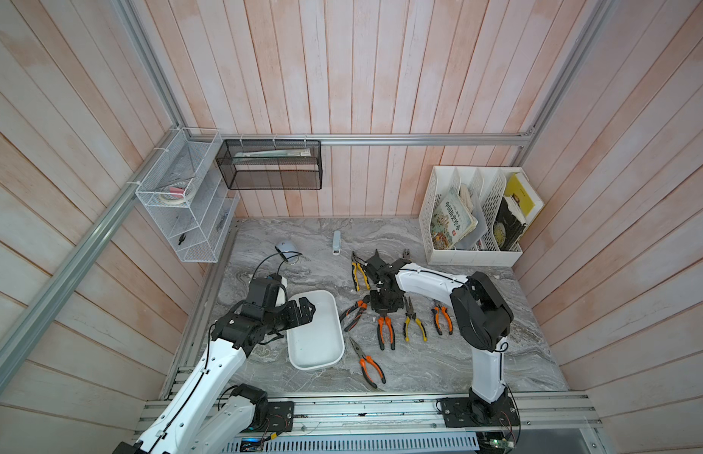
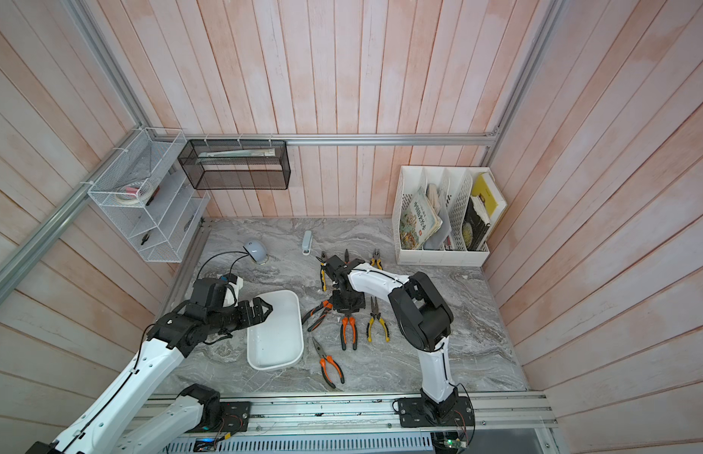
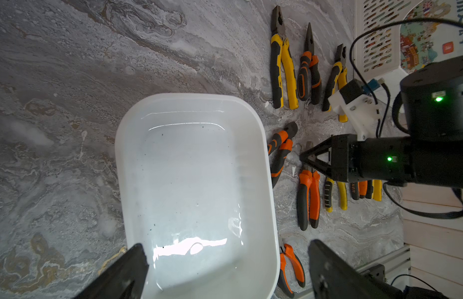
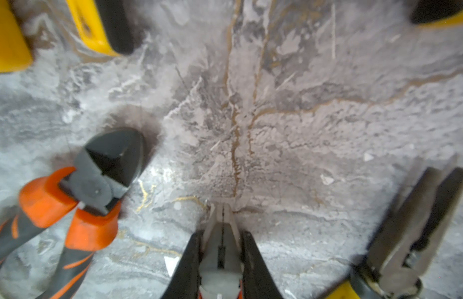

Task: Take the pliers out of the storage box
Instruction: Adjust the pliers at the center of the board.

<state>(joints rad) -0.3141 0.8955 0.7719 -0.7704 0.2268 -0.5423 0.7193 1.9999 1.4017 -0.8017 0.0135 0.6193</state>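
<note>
The white storage box [image 1: 315,341] [image 2: 274,346] [image 3: 194,168] lies on the marble table with no pliers in it. My left gripper [image 1: 308,310] [image 2: 265,308] [image 3: 226,248] hangs open over its left end. Several pliers lie on the table to the right of the box. My right gripper [image 1: 384,310] [image 2: 346,310] [image 4: 221,233] points straight down, its fingers closed on the steel head of an orange-handled pair of pliers [image 1: 385,334] [image 3: 309,196] [image 4: 220,225] that rests on the table. Orange-handled cutters [image 4: 103,165] lie just beside it.
Long-nosed orange pliers [image 1: 367,363] lie near the front edge, and yellow-handled pliers [image 1: 359,271] lie further back. A stapler [image 1: 336,242] and a mouse [image 1: 286,248] sit at the back. A white file rack [image 1: 475,216] fills the back right corner. A wire shelf [image 1: 185,196] hangs on the left wall.
</note>
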